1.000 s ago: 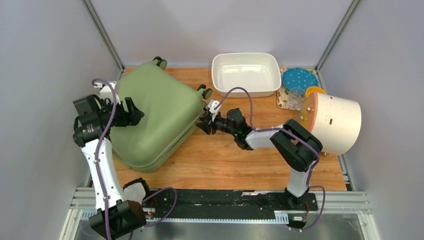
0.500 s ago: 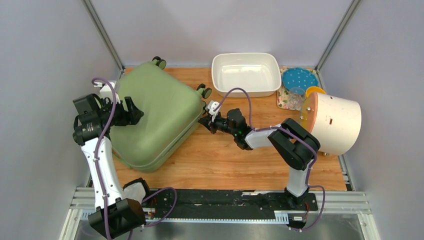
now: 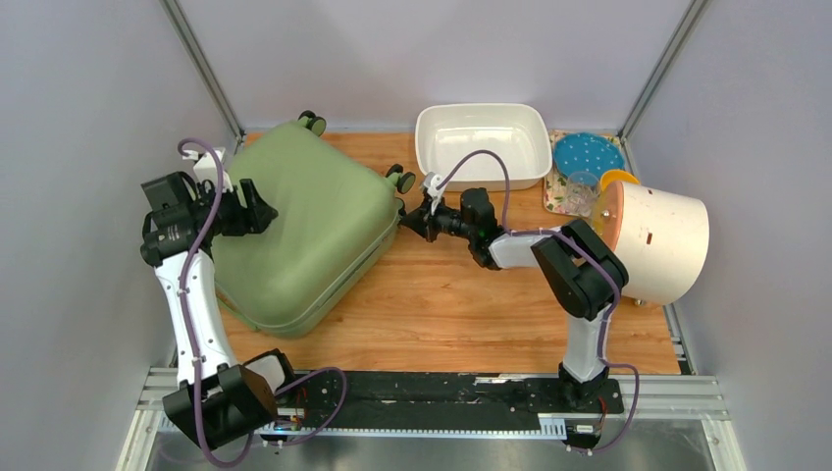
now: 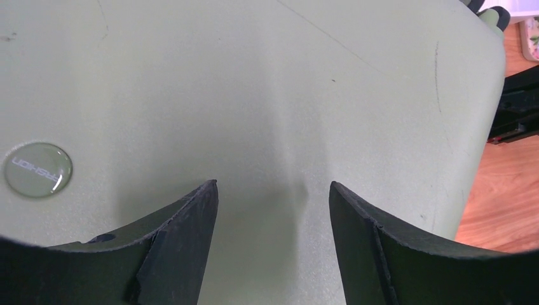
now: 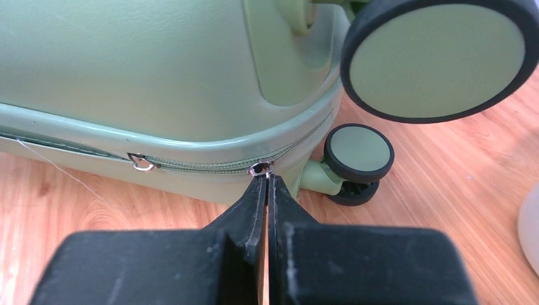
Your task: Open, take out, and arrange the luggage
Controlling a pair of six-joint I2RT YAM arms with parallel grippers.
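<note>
Luggage (image 3: pixel 304 231): closed, lying flat, left half of surface (image 3: pixel 442 304).
Badge (image 4: pixel 37 169): reads "FASHION", seen upside down.
Left fingers (image 4: pixel 184 241): wide apart over the shell.
Right fingers (image 5: pixel 251 210): pinched shut on zipper pull (image 5: pixel 260 169).

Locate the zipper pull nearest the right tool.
The zipper pull sits mid-frame in the right wrist view, on the edge seam of the luggage. It is pinched at the tips of the right tool, just left of the small lower wheel.

The wooden tabletop (image 3: pixel 442 314) carries the sage-green luggage (image 3: pixel 304 231) on its left half, a white tub (image 3: pixel 481 183) at the far edge, a floral mat (image 3: pixel 555 202) beside the tub, and a cream cylinder (image 3: pixel 662 245) on the right.
</note>
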